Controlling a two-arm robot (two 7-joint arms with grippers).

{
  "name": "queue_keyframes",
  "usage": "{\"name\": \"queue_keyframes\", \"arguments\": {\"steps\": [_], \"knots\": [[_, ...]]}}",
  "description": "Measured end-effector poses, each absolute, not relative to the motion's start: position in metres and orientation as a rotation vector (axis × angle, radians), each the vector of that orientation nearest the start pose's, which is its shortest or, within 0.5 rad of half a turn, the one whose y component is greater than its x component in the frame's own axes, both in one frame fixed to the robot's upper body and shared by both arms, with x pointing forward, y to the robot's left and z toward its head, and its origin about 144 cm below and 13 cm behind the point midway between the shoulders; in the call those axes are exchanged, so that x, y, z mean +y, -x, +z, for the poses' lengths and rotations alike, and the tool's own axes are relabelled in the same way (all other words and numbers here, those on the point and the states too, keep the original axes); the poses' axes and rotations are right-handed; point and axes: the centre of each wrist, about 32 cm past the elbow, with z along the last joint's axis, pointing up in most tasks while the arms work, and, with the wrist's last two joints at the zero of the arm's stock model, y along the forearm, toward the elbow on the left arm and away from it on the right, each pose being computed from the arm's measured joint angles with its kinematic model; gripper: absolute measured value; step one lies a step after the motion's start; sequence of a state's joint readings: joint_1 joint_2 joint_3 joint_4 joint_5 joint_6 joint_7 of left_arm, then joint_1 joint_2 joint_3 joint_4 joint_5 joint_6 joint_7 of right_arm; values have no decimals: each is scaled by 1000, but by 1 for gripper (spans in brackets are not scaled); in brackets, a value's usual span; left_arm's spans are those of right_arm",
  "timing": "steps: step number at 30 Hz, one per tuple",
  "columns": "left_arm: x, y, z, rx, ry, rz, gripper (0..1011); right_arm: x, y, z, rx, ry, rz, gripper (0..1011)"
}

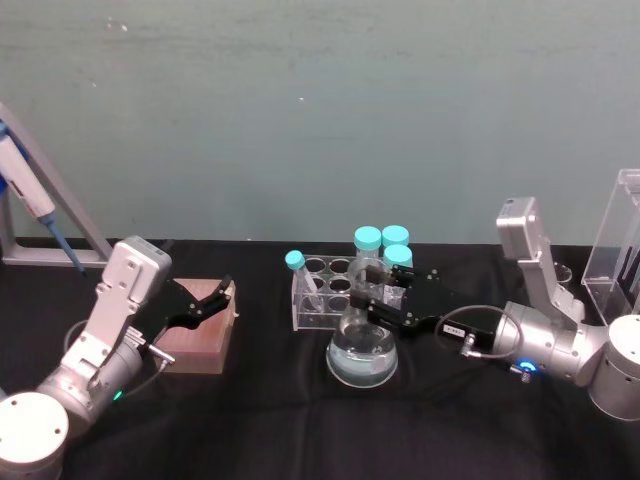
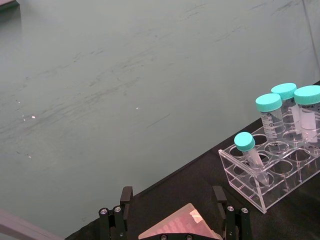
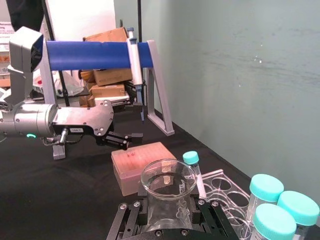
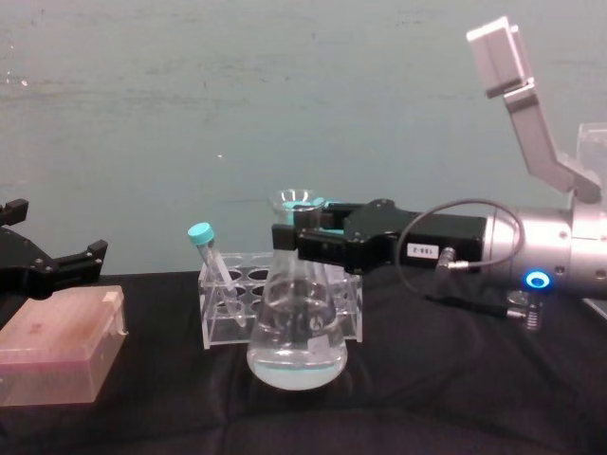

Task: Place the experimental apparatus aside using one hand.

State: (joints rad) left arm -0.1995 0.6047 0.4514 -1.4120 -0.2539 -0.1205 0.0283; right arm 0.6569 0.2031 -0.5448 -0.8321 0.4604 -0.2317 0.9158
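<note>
The right gripper reaches in from the robot's right and closes its black fingers around the neck of a glass flask, a side grip on the narrowest part that leaves the wide, liquid-filled base free to stay level. The flask is held just above the black cloth at the middle of the table, just in front of a clear plastic tube rack and near enough that any move aside would likely need to clear it first. The flask is smooth and conical, with clear liquid pooled in its rounded bottom; the rack is a boxy grid of round holes holding 3 wide teal-capped tubes upright and 1 slim capped tube leaning. The left gripper hangs idle, fingers spread, over a pinkish translucent box well to the left. A tall clear acrylic stand rises at the far right edge, behind the working arm's silver wrist.
</note>
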Motion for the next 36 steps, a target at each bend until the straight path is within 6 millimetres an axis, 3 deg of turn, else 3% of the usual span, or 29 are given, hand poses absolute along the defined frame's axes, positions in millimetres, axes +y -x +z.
{"name": "queue_keyframes", "arguments": {"steps": [36], "knots": [[310,-489,1140,-285,-304,1248,1000,-255,-572,1169,-31,7,-631,449]]}}
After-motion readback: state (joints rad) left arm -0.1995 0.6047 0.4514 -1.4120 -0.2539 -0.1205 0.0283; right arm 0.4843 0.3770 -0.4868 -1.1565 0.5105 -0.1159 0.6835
